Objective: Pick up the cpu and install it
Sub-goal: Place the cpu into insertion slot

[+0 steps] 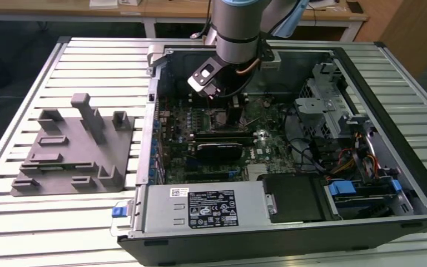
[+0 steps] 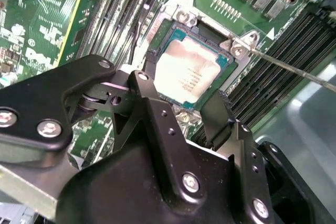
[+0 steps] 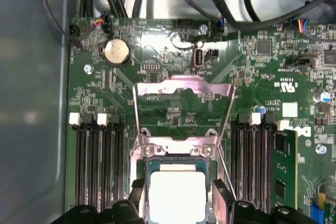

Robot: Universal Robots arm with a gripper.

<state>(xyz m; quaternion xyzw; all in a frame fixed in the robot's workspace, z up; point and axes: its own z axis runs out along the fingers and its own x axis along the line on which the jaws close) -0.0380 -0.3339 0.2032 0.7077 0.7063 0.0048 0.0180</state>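
Black end effector (image 2: 185,82) over pale silver-topped square cpu (image 2: 191,69) in green motherboard (image 3: 262,77) socket; gripper open.

Slatted pale metal worktop (image 1: 20,167). Behind it, light wooden desks (image 1: 176,8) on white legs. Wood-panelled cabinet (image 1: 406,28) at the exterior view's right. Dark floor (image 1: 13,55).
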